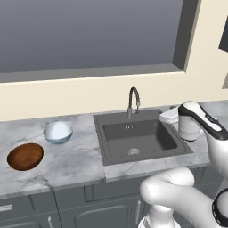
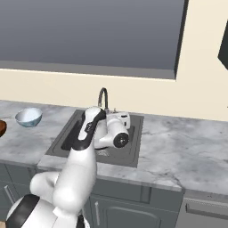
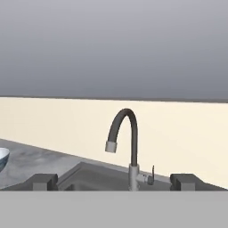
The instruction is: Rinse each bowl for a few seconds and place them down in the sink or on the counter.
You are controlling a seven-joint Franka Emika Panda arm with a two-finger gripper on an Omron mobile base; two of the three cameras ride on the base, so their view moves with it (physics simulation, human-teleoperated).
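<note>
A pale blue-white bowl [image 1: 58, 132] [image 2: 29, 116] stands upright on the counter [image 1: 75, 164] left of the sink [image 1: 100, 133]. A dark reddish-brown bowl [image 1: 25, 156] lies further left, nearer the front edge. My gripper [image 3: 113, 182] is open with nothing between its fingers. It hovers over the sink's back right part [image 1: 168, 116] and faces the dark gooseneck faucet [image 3: 127, 147] [image 1: 132, 100]. The pale bowl's rim [image 3: 2, 158] peeks in at the left edge of the hand view. Both bowls sit well to the left of my gripper.
The basin [image 2: 67, 138] has a round drain [image 1: 133, 151]. A wide window [image 1: 89, 35] fills the wall behind the faucet. Marbled counter [image 2: 178, 147] stretches to the right of the sink, with dark cabinet fronts [image 1: 107, 200] below.
</note>
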